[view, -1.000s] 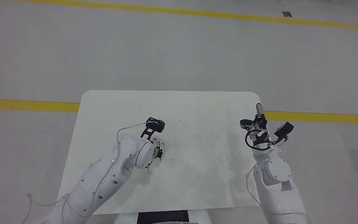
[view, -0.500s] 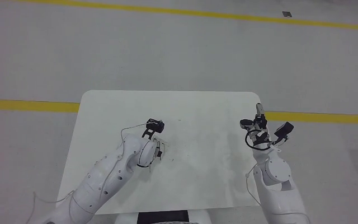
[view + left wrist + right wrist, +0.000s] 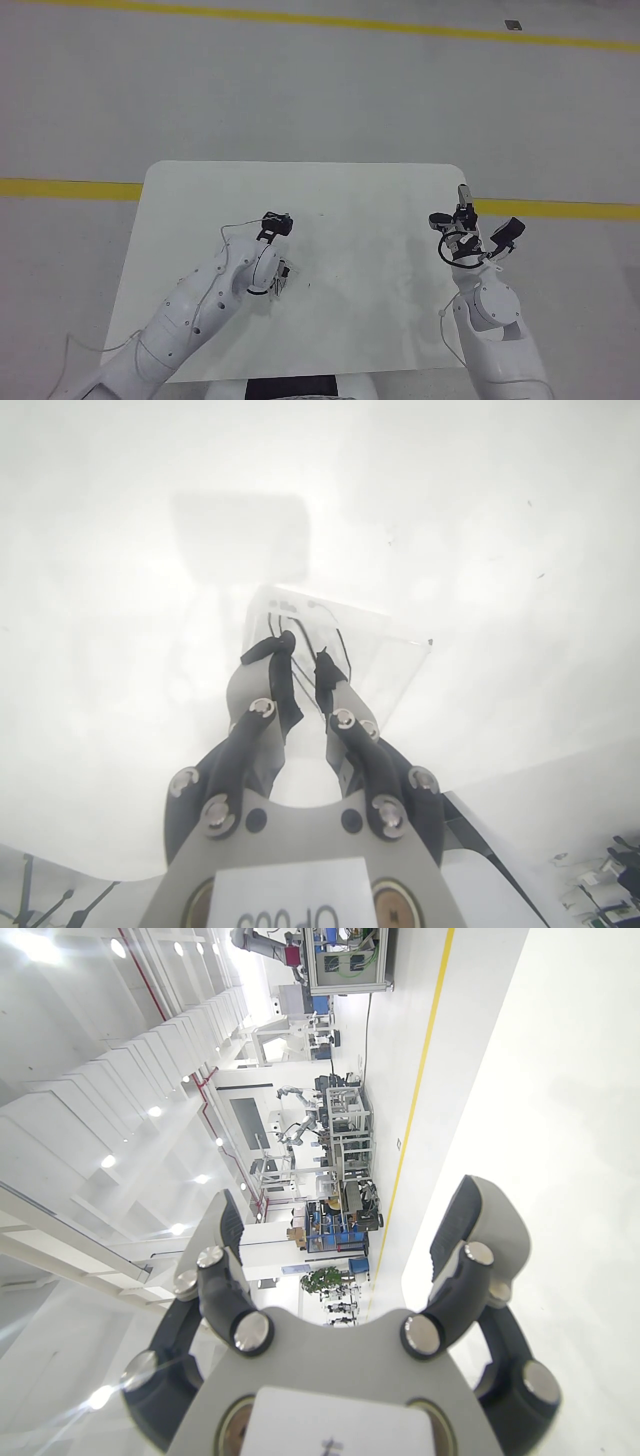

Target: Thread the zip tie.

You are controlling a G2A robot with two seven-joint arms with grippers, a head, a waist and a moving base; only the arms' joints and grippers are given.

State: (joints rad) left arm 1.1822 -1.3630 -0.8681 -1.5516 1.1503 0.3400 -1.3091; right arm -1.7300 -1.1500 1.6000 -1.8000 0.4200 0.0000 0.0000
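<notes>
Down at the left-centre of the white worktop (image 3: 380, 200), the left end effector (image 3: 302, 652) hung right over a clear packet (image 3: 390, 660) of black zip ties (image 3: 344, 650), tips touching or all but touching its film. At least 1 tie ran through the narrow slot at the tips, but I could not tell whether it was clenched on it or merely straddling it. The ties lay lengthwise, roughly in line with that end effector's reach, so by my read any pick had to come straight down across a tie's long axis. Over by the worktop's right edge, well apart, the right end effector (image 3: 347, 1193) sat released, spread wide on nothing and aimed level out at the room. Of the 2 arms, the left was plainly nearer.
</notes>
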